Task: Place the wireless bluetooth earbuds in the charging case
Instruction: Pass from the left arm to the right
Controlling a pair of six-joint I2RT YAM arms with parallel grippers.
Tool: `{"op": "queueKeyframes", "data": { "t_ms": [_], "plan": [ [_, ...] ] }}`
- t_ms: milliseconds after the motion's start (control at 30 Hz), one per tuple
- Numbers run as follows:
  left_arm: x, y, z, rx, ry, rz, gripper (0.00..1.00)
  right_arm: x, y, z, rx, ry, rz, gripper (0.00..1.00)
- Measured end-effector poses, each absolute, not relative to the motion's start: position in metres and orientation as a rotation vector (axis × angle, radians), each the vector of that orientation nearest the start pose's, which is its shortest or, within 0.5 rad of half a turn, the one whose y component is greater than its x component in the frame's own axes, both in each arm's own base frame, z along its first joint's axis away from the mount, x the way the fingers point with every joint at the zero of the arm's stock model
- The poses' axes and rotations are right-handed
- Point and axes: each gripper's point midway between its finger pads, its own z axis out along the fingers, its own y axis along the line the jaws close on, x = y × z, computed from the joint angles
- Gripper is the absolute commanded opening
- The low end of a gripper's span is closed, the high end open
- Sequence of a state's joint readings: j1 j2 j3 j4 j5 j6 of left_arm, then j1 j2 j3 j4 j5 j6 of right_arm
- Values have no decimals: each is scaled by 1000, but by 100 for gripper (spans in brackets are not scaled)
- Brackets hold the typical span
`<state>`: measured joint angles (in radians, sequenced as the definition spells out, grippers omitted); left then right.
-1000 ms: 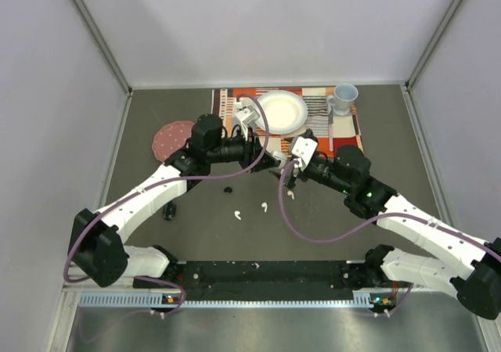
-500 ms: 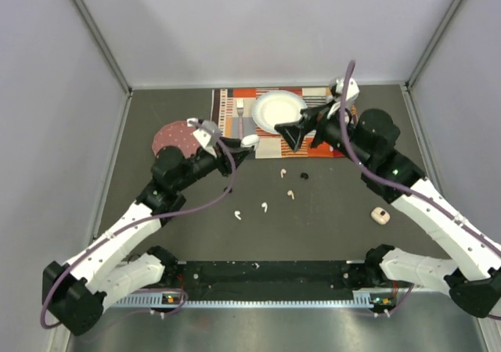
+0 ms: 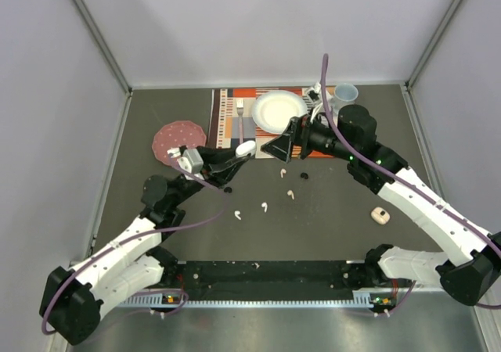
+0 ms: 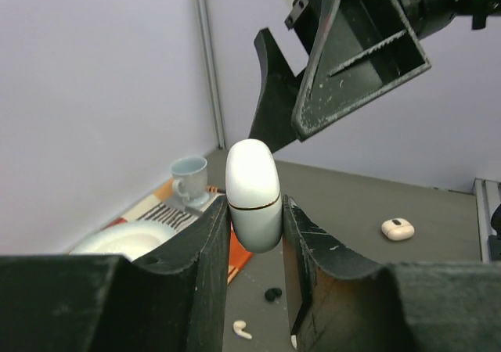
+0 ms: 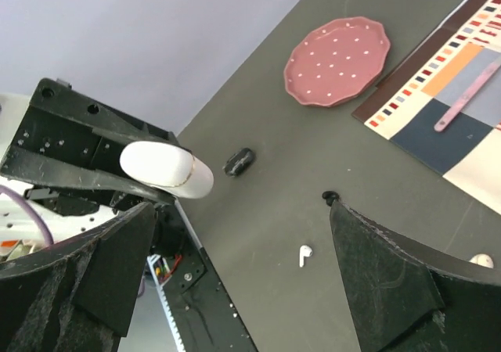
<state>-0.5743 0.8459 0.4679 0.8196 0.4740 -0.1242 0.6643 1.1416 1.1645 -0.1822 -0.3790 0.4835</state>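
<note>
My left gripper is shut on a white charging case, lid closed, held up off the table; in the left wrist view the case stands upright between my fingers. My right gripper hangs open just right of it, nothing between its jaws, facing the case. Earbuds lie loose on the dark table: two white, two pale pink, two black.
A pink case lies at the right and a black case near the left arm. At the back are a striped placemat with a white plate and a mug, and a pink dotted plate.
My right gripper has swung higher, still close to the white case. My left arm has moved left and up a little, keeping hold of the case.
</note>
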Motion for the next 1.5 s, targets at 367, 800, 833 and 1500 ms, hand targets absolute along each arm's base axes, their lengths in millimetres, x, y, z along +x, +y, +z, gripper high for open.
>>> {"op": "queueKeyframes", "data": {
  "t_ms": [367,800,833,1500],
  "plan": [
    [217,-235,340,662,943,-969,0,223,304,346,-576,1804,1251,93],
    [207,-245,332,732,938,-1064,0,233,318,317,-596,1884,1233,93],
    [208,-245,332,730,939,-1063,0,233,319,316,-596,1888,1232,93],
    [201,-243,331,776,929,-1049,0,223,329,325,-619,1866,1346,93]
  ]
}}
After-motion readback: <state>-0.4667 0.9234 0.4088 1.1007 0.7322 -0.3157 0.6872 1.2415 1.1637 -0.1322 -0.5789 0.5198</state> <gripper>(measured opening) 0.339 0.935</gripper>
